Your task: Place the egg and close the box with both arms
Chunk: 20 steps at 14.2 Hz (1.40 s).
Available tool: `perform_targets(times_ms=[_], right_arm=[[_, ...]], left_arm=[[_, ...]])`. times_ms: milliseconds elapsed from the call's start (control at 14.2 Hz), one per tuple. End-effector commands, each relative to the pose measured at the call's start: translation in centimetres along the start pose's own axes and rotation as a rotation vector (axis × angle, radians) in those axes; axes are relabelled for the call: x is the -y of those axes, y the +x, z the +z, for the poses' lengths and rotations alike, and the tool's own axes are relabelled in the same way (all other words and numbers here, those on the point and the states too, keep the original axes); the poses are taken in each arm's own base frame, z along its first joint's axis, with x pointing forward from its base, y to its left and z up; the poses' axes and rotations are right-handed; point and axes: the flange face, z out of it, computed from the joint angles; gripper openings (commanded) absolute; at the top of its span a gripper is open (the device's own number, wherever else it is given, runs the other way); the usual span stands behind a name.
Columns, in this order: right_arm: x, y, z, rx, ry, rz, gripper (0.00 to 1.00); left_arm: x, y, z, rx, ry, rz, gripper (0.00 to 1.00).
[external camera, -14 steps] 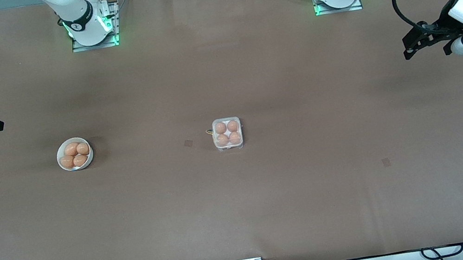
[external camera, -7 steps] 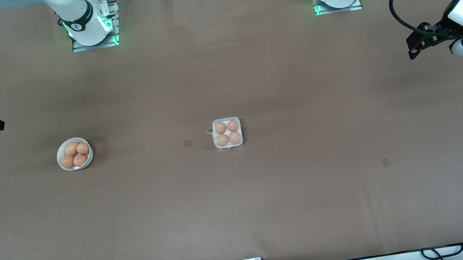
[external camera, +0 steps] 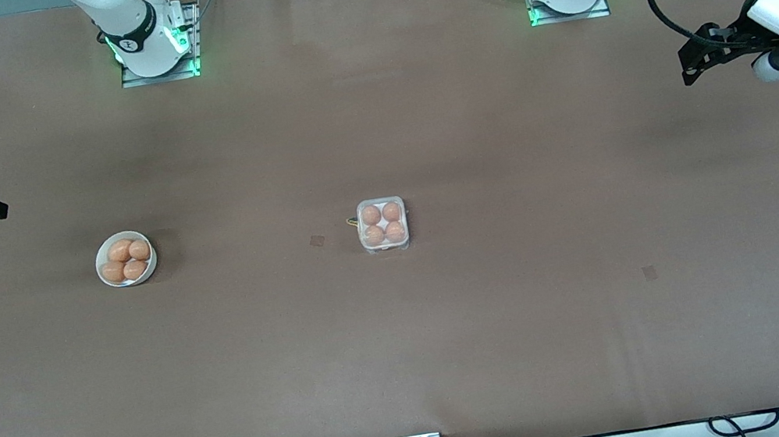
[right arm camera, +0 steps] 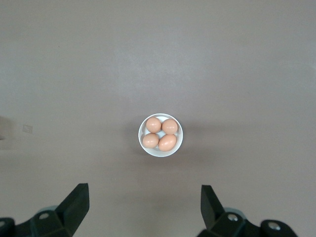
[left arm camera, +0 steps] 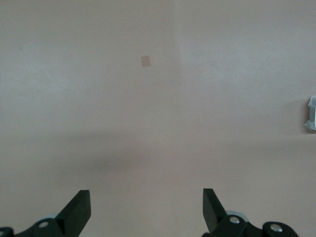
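While both arms hang high at their own ends of the table, I see the box mid-table, lid down over four eggs, well apart from the white bowl of four eggs toward the right arm's end. My left gripper and right gripper gape wide, holding nothing.
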Motion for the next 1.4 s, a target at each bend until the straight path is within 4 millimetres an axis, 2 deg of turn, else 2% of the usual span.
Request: perform_targets(times_ms=[0, 562, 913, 1194, 1335], right_arm=[[-0.1, -0.8, -0.4, -0.004, -0.013, -0.003, 1.0], [-0.1, -0.8, -0.4, -0.004, -0.013, -0.006, 1.0], [0.0, -0.7, -0.4, -0.004, -0.012, -0.002, 1.0], [0.0, -0.7, -0.3, 0.002, -0.01, -0.001, 1.0], [-0.1, -0.7, -0.2, 0.008, -0.011, -0.002, 1.0]], left_arm=[[0.0, 0.0, -0.9, -0.006, 0.017, 0.014, 1.0], [0.3, 0.3, 0.0, 0.014, 0.016, -0.001, 1.0], [0.1, 0.2, -0.4, 0.01, 0.016, 0.004, 1.0], [-1.2, 0.4, -1.3, -0.009, 0.014, 0.025, 1.0], [-0.9, 0.3, -1.0, 0.008, 0.014, 0.021, 1.0]])
